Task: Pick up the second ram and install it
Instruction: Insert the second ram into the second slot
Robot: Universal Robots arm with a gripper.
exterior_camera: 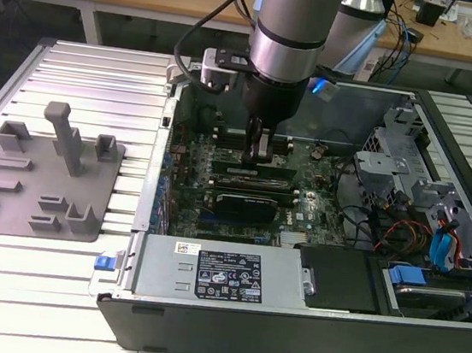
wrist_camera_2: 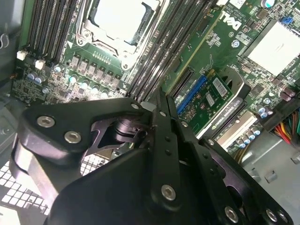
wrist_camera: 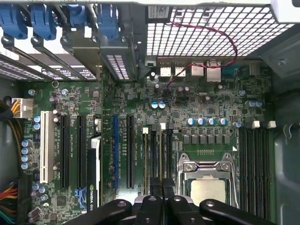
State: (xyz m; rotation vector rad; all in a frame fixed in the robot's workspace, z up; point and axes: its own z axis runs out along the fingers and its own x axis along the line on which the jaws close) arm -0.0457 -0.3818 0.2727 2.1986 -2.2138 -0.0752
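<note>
Found a grey tray [exterior_camera: 10,192] at the exterior view's left, lying flat on the slatted table [exterior_camera: 101,82], with moulded posts and pockets of the same grey on it. Found the open case [exterior_camera: 286,329] beside it, holding the green board [exterior_camera: 311,164]. Saw the gripper [exterior_camera: 259,149] down inside the case over the board's middle, the arm upright above it. Noted its fingers [wrist_camera_2: 164,154] drawn narrow, all but together, in both wrist views, tips over the black slots [wrist_camera: 151,157] just beside the socket [wrist_camera: 206,183]. Made out a thin pale edge standing in one of those slots and running under the fingertips in the first wrist view, taken for the ram [wrist_camera: 159,157]. Could not tell whether the fingers pinched it or merely sat on top. Saw a black card [exterior_camera: 245,203] seated across the board nearer the camera and a boxed supply [exterior_camera: 215,273] along the near wall. Toward the exterior view's right, saw a metal cage [exterior_camera: 392,166], a bundle of red, orange and black cables [exterior_camera: 393,230], and blue-latched bays [exterior_camera: 430,282] beyond.
</note>
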